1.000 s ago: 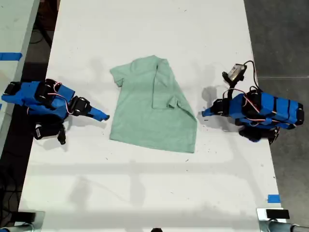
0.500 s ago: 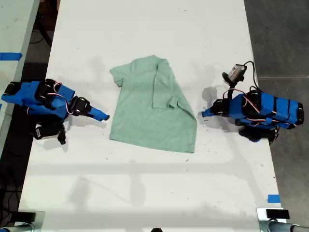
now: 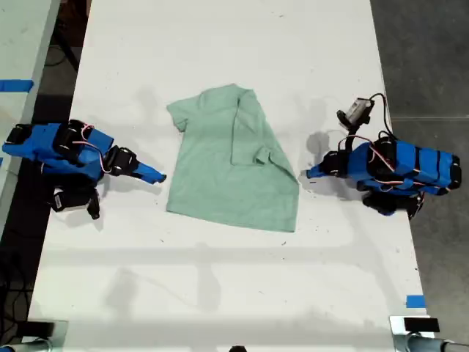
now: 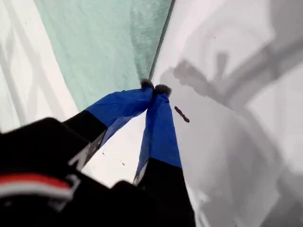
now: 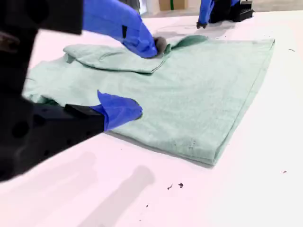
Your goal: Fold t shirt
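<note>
T shirt (image 3: 231,165) on table (image 3: 220,286)

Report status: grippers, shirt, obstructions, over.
My first gripper shut, empty. My second gripper open, empty. Pale mint-green cloth t-shirt on white table, one side folded in. Nothing blocking.

The exterior camera hangs high overhead and looks straight down on the white worktop (image 3: 220,293), taking in both arms with the t shirt (image 3: 231,161) between them. The first wrist camera rides close behind my first claw (image 4: 154,90), at the exterior view's right. It tilts steeply down at the worktop and catches only the shirt's near edge. The second wrist camera sits low behind my second claw (image 5: 146,78), at the exterior view's left. It looks almost level across the shirt to the far arm (image 5: 213,9). All three views share the shirt.
</note>
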